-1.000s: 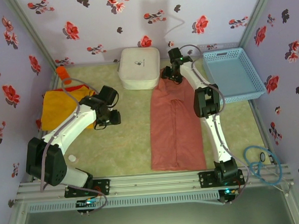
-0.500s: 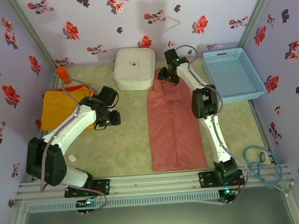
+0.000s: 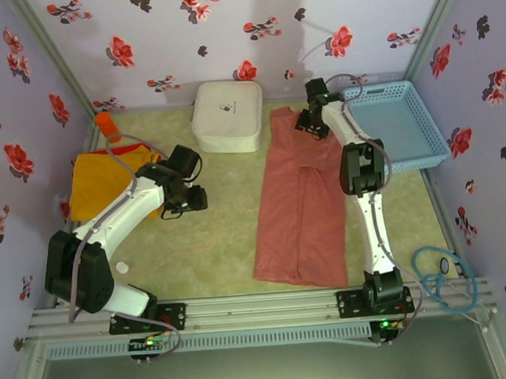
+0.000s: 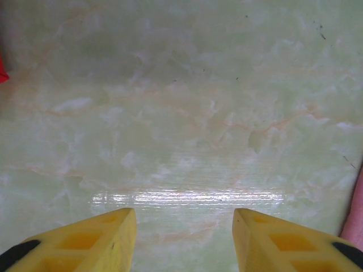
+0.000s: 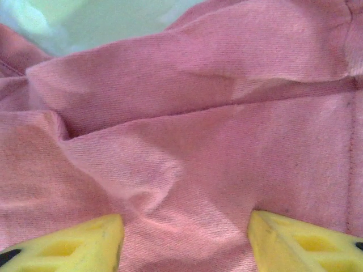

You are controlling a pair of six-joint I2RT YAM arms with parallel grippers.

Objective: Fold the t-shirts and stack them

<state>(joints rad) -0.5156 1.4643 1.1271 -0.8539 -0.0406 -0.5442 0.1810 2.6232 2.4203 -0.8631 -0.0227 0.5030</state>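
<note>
Right fingers, salmon-pink t-shirt under them

The red cloth t-shirt lies mostly hidden under the yellow-orange cloth t-shirt; the white right arm covers the upper right edge of the dusty salmon-pink cloth t-shirt

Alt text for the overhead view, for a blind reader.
A salmon-pink t-shirt lies lengthwise mid-table, the right gripper at its far end by a light blue basket. The left gripper is near a yellow-orange t-shirt.
</note>
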